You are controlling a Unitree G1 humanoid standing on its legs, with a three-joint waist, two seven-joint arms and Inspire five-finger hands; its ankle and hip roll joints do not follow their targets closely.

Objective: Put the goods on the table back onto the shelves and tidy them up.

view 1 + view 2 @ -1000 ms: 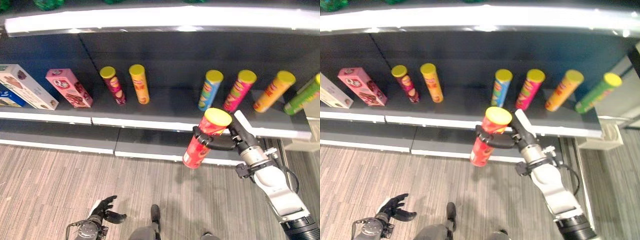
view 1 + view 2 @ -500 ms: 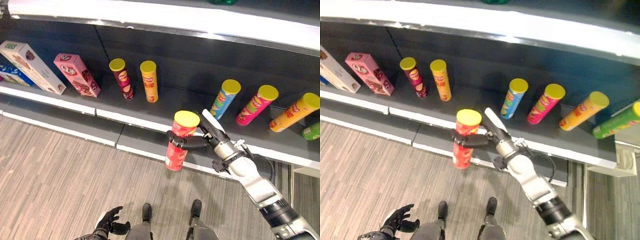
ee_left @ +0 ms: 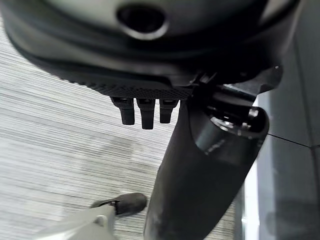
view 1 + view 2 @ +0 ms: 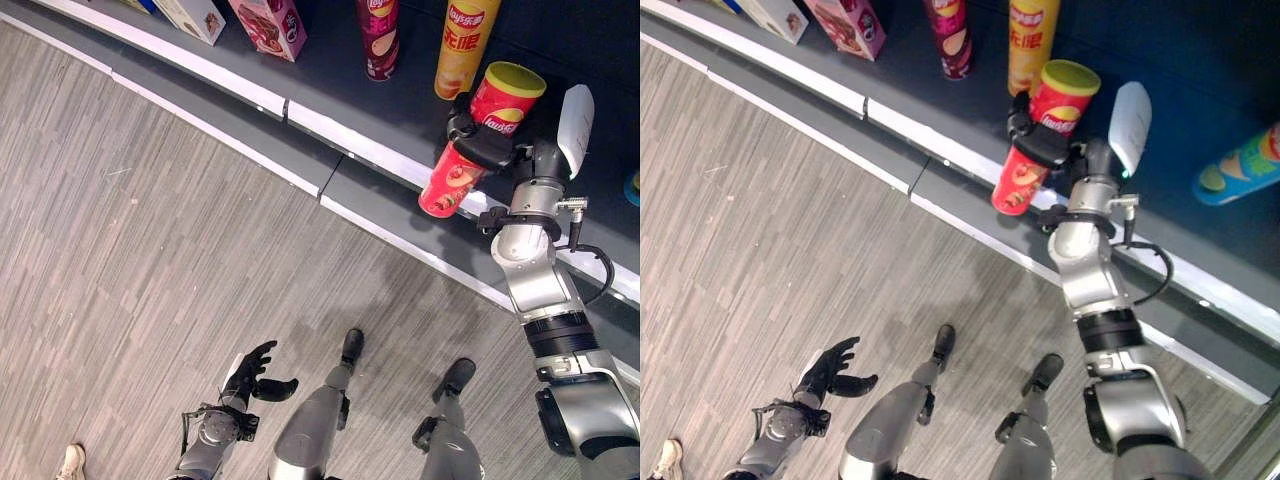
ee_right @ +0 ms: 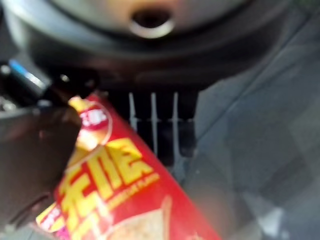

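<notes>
While the right hand (image 4: 487, 148) grips a red can (image 4: 478, 140) (tilted), grey shelving (image 4: 330, 95) borders wood-grain floor (image 4: 130, 220).

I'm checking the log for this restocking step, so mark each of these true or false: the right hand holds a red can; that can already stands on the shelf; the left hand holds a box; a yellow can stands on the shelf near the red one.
1. The right hand holds a red can. True.
2. That can already stands on the shelf. False: it is held tilted, above the shelf's front edge.
3. The left hand holds a box. False: it hangs low over the floor, open and empty.
4. A yellow can stands on the shelf near the red one. True.
</notes>
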